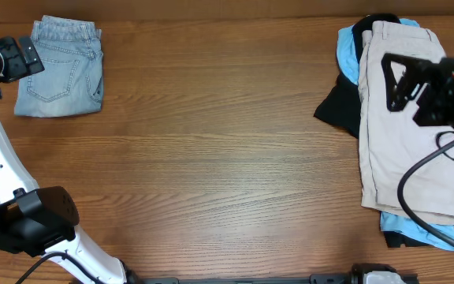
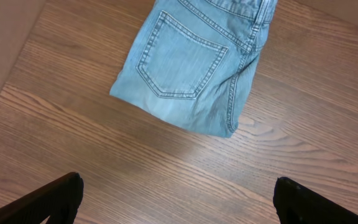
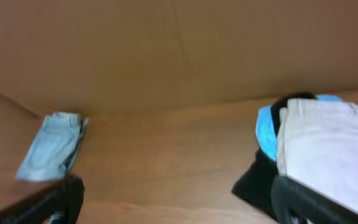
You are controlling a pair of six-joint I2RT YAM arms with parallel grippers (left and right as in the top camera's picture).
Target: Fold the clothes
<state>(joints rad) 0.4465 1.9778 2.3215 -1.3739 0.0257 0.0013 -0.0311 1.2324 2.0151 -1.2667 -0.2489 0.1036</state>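
Note:
Folded light-blue jeans (image 1: pixel 60 67) lie at the far left of the table; they also show in the left wrist view (image 2: pixel 197 62) and small in the right wrist view (image 3: pixel 51 146). At the right is a pile: beige shorts (image 1: pixel 408 126) on top of a bright blue garment (image 1: pixel 347 55) and a black garment (image 1: pixel 337 106). The pile shows in the right wrist view too, beige shorts (image 3: pixel 328 149) uppermost. My left gripper (image 1: pixel 18 57) is open and empty, just left of the jeans. My right gripper (image 1: pixel 400 79) is open and empty, above the beige shorts.
The wooden table (image 1: pixel 211 158) runs between the jeans and the pile. A brown back wall (image 3: pixel 179 50) stands behind the table. The left arm's base (image 1: pixel 30 221) sits at the front left corner.

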